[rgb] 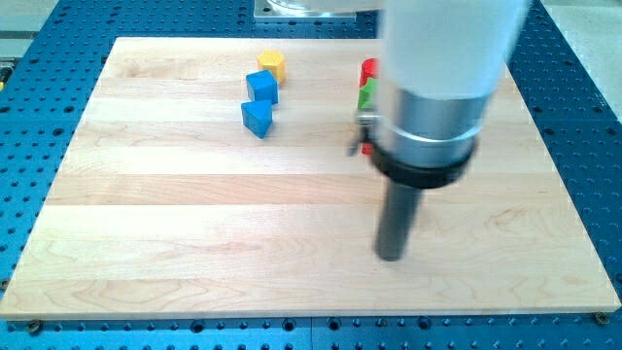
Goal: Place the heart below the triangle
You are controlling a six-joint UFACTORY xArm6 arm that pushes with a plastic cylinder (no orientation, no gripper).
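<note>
My tip (391,257) rests on the board right of centre, toward the view's bottom, touching no block. A blue triangle-like block (257,119) sits at upper left of centre, with a blue block (261,87) just above it and a yellow block (272,64) above that. At the arm's left edge, a red block (368,71), a green block (367,95) and a sliver of another red block (366,149) show; the arm hides most of them, so their shapes cannot be made out. No heart shape can be made out.
The wooden board (194,233) lies on a blue perforated table (58,39). The wide white and black arm body (432,107) covers the board's upper right part.
</note>
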